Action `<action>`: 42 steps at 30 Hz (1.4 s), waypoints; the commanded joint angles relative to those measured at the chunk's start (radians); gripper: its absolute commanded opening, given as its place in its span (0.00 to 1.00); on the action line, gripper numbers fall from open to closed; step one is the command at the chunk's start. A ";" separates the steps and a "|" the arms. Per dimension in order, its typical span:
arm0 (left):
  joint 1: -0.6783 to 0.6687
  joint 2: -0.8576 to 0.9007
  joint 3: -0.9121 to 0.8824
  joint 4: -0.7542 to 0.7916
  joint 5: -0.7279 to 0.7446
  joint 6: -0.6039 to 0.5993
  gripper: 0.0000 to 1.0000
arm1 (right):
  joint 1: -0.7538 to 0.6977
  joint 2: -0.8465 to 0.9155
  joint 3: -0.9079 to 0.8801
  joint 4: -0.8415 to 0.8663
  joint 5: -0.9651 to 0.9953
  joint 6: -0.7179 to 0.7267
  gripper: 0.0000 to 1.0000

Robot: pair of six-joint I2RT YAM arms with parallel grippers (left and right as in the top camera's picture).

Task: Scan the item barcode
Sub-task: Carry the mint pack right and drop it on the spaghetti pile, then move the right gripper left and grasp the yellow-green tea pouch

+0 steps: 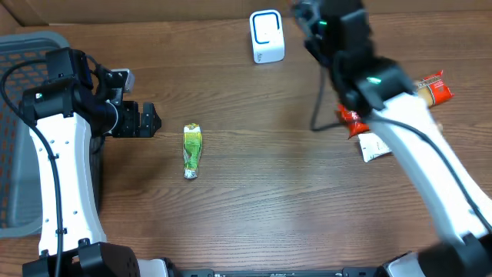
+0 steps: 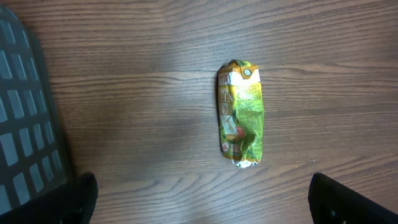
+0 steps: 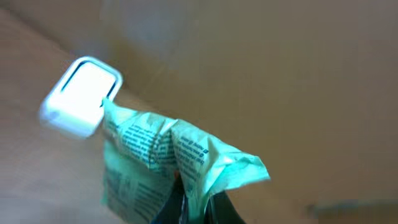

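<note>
On the table (image 1: 261,185), one scanner (image 1: 267,36), one green packet (image 1: 192,151)

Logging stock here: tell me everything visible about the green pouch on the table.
The pouch is small and crinkled, glossy film in green and yellow, with crimped ends and a round mark at one end. It lies flat on the wooden table, touching nothing else; the open left tool is beside it, apart.

The table (image 1: 261,208) is brown wood with dark, streaky grain. At centre left, the yellow-green packet (image 1: 192,151) is silver at its ends. At the top, the scanner (image 1: 267,36) is white, edged blue. At far left, the basket (image 1: 15,115) is grey mesh. In the right wrist view, the pale green wrapper (image 3: 168,162) carries black print.
</note>
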 commanded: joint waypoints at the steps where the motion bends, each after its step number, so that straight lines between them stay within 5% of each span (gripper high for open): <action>1: -0.002 -0.007 0.004 0.003 0.014 0.022 1.00 | -0.102 -0.021 0.007 -0.174 -0.178 0.402 0.04; 5: -0.002 -0.007 0.004 0.003 0.014 0.022 1.00 | -0.299 0.003 -0.037 -0.327 -0.212 0.466 0.04; 18: -0.002 -0.007 0.004 0.003 0.014 0.022 0.99 | -0.609 0.029 -0.331 -0.219 -0.280 0.476 0.04; 20: -0.002 -0.007 0.004 0.003 0.014 0.022 1.00 | -0.620 0.029 -0.340 -0.216 -0.282 0.477 0.25; 21: -0.002 -0.007 0.004 0.003 0.014 0.022 1.00 | -0.621 0.029 -0.340 -0.215 -0.284 0.478 0.52; 23: -0.002 -0.007 0.004 0.003 0.014 0.022 1.00 | -0.621 0.027 -0.335 -0.216 -0.285 0.505 0.81; 30: -0.002 -0.007 0.004 0.003 0.014 0.022 1.00 | -0.618 0.025 -0.187 -0.323 -0.525 0.507 1.00; 36: -0.002 -0.007 0.004 0.003 0.014 0.022 0.99 | -0.570 0.027 -0.118 -0.255 -1.138 0.603 1.00; 42: -0.002 -0.007 0.004 0.003 0.014 0.022 1.00 | -0.327 0.098 -0.130 -0.089 -1.114 0.631 1.00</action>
